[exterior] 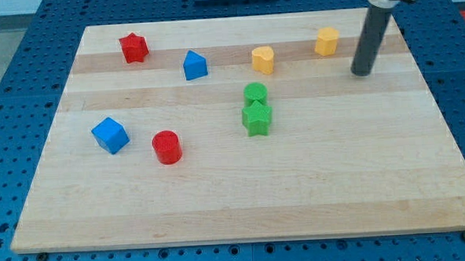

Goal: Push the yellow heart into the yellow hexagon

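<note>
The yellow heart [263,60] lies near the view's top, right of centre. The yellow hexagon [327,41] stands to its right and slightly higher, with a clear gap between them. My tip [361,72] rests on the board to the right of and a little below the hexagon, apart from it. The tip touches no block.
A red star [134,47] and a blue house-shaped block [194,65] lie at the top left. A green cylinder [255,92] touches a green star [256,118] at centre. A blue cube [110,135] and a red cylinder [167,147] lie at the lower left. The wooden board [243,201] rests on a blue perforated table.
</note>
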